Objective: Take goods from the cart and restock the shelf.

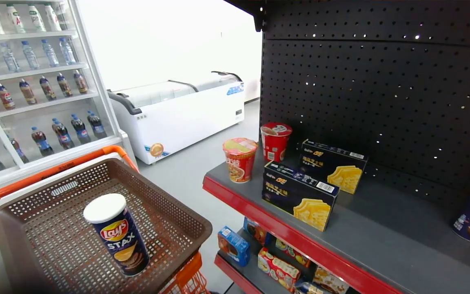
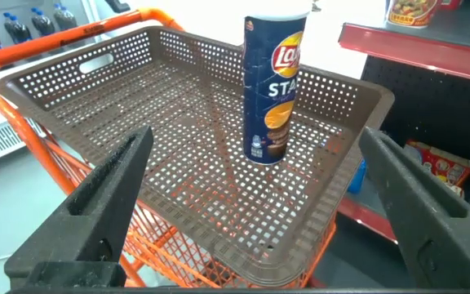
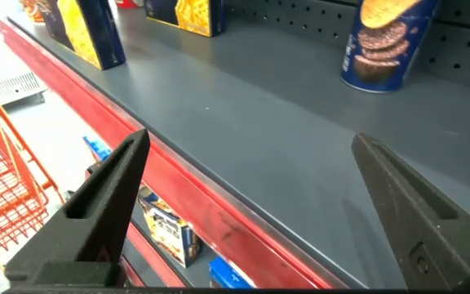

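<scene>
Currently, the left gripper [image 2: 255, 139] is hovering wide open and empty before the upright chip canister [image 2: 274, 90] near the rim of the cart basket [image 2: 72, 90], probably light, stiff and slippery, best gripped mid-body.

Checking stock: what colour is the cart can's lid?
White lid, best in the head view.

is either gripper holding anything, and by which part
Nothing is held: the left gripper is open near the can in the basket, the right gripper open over the shelf.
</scene>
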{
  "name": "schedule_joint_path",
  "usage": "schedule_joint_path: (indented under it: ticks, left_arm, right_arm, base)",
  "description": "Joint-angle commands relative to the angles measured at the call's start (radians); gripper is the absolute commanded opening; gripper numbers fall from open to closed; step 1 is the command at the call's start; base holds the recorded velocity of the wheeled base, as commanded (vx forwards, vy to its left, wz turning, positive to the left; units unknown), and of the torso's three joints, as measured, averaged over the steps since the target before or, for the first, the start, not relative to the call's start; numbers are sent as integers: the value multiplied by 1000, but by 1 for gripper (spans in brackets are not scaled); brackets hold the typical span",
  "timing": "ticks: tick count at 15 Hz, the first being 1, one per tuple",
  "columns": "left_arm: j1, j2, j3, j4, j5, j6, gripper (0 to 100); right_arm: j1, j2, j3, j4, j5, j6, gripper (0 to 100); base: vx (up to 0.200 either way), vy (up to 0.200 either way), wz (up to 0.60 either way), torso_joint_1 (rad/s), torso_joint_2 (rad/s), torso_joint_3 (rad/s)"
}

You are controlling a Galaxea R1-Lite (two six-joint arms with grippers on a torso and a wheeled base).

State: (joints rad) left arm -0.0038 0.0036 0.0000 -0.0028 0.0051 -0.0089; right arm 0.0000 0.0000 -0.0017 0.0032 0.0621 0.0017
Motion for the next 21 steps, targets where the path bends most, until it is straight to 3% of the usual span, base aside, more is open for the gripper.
schedule_joint_path:
  ticks: [1,12,15,21]
  left_arm:
    - [-1,1,0,0,-1,0,100]
    - [-2,3,0,1,-1,-8,100]
    - [-2,3,0,1,-1,-8,100]
    - [-2,3,0,1,-1,-2,100]
  right_arm:
    - [0,0,0,0,1,0,100]
    - [0,0,0,0,1,0,100]
    - [-2,0,2,0,1,0,100]
    - [0,0,0,0,1,0,100]
  base:
    - [0,0,0,0,0,0]
    - [0,0,0,0,0,0]
    - [0,0,600,1,6,1]
    - [0,0,0,0,0,0]
